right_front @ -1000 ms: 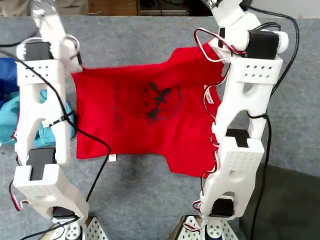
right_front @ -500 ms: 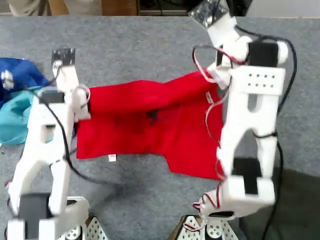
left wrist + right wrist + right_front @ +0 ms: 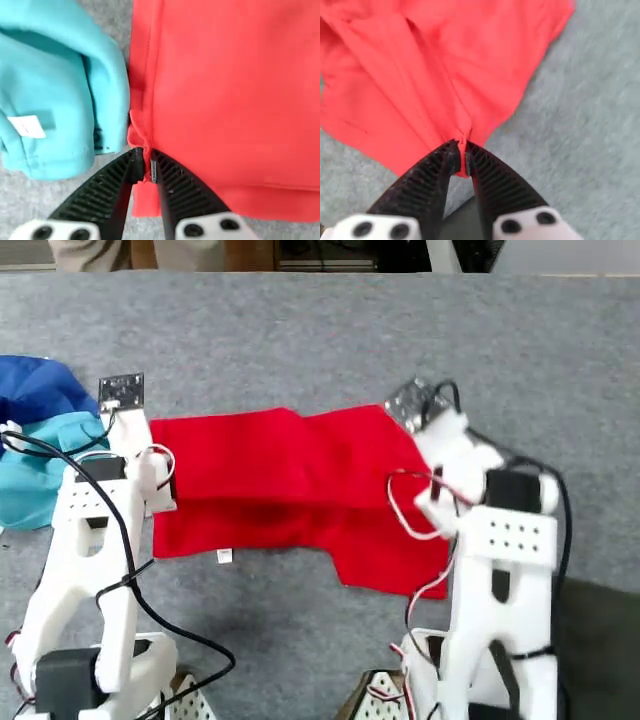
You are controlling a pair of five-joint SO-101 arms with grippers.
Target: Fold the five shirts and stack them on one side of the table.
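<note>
High view, left to right:

- Blue shirt (image 3: 35, 385) bunched at the left edge of the frame, teal shirt (image 3: 35, 475) bunched just below it, touching it.
- Left arm (image 3: 90, 550) rises from the lower left corner. Left pincer (image 3: 146, 162) is pressed together on a pleat of the red shirt's (image 3: 270, 465) left edge. In the left wrist view the teal shirt (image 3: 60, 75) lies right against that edge.
- Red shirt sits mid-frame on the grey bench (image 3: 300, 340), a wide band running left to right. Top layer is doubled over the lower one. The lower layer shows past the fold line along the band's lower side and sticks out most at lower right.
- Small white tag (image 3: 224, 556) at the shirt's lower edge, left of centre.
- Right arm (image 3: 500, 570) rises from the lower right and reaches the shirt's right end. Right pincer (image 3: 461, 152) is pressed together on a ridge of red fabric at that end, bare bench beside it.
</note>
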